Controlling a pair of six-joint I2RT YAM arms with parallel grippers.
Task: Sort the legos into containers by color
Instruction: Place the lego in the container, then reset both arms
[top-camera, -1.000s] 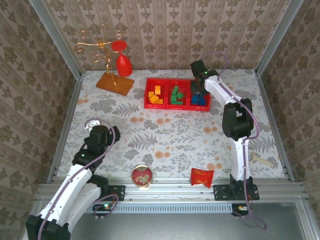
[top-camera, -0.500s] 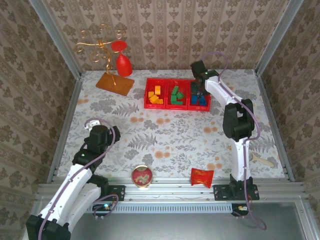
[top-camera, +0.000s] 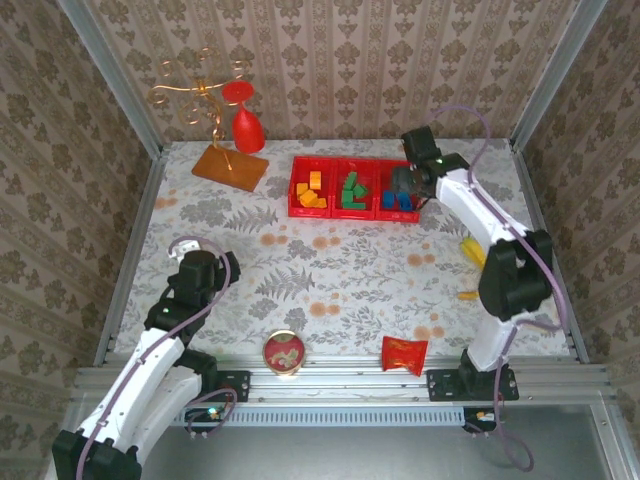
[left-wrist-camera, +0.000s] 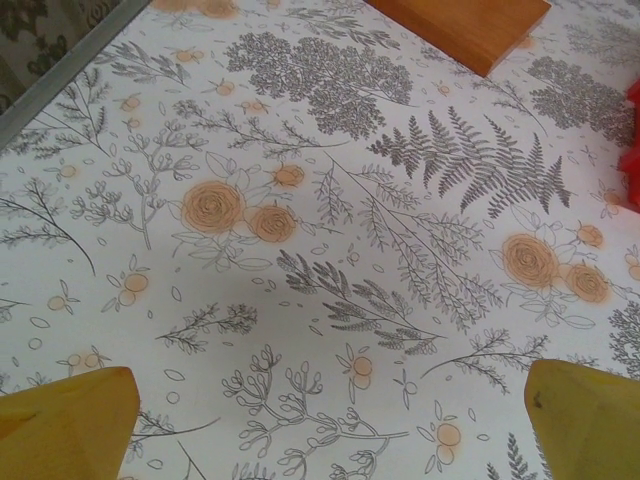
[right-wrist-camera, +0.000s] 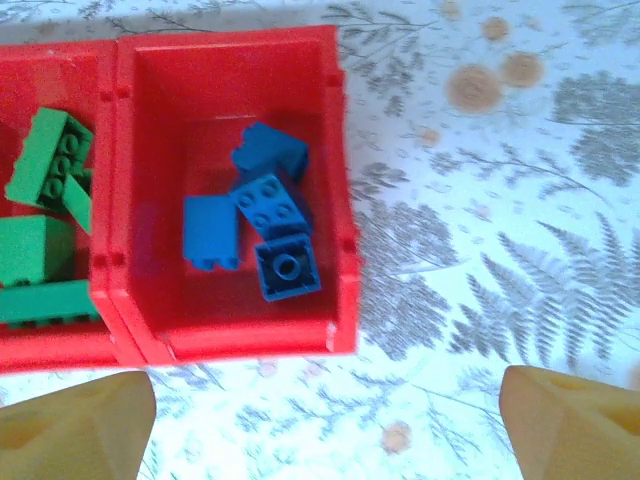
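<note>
Your right gripper (right-wrist-camera: 328, 375) hangs over the near rim of the right-hand bin, fingers spread wide with nothing between them. Your left gripper (left-wrist-camera: 330, 375) is just as wide and bare, well above the table (left-wrist-camera: 300, 200) at the near left, well apart from the bins (top-camera: 352, 212).

The blocks look sorted: yellow blocks (top-camera: 310, 190) in the left bin, green blocks (right-wrist-camera: 45, 170) in the middle, and four blue blocks (right-wrist-camera: 262, 200) in the right, lying tumbled against each other near its right wall. Two yellow things (top-camera: 470, 247) lie on the table to the right, nearer you than the bins. The farther one is too big for a block; the other is too small to tell if it is one, so check it before calling the job done.

If it is, expect it to be light, stiff and smooth-sided, so it'll likely skid or spin out of a crooked pinch. Take it across two flat opposite walls, low on the body, not over the studs or a corner. Line your fingers up square first, since a light block will probably shift at the first touch
</note>
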